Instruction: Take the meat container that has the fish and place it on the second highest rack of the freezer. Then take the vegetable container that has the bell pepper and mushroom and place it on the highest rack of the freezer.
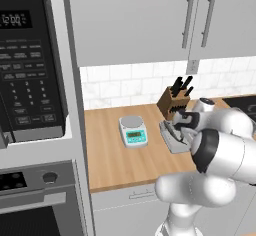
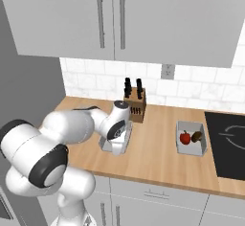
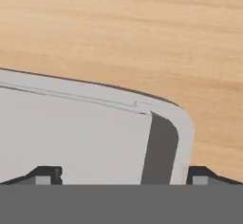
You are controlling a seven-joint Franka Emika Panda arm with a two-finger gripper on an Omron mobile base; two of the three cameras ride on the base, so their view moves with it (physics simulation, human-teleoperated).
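1. The pincer [image 3: 121,178] hangs low over the meat container [image 3: 71,137], jaws spread wide, gripping nothing.
2. One fingertip [image 3: 201,174] sits outside the tray's rim, the other inside.
3. No fish lies in that tray, under the pincer.
4. The vegetable container [image 2: 191,139], with bell pepper [image 2: 185,137], rests well apart on the wooden surface [image 2: 158,158].
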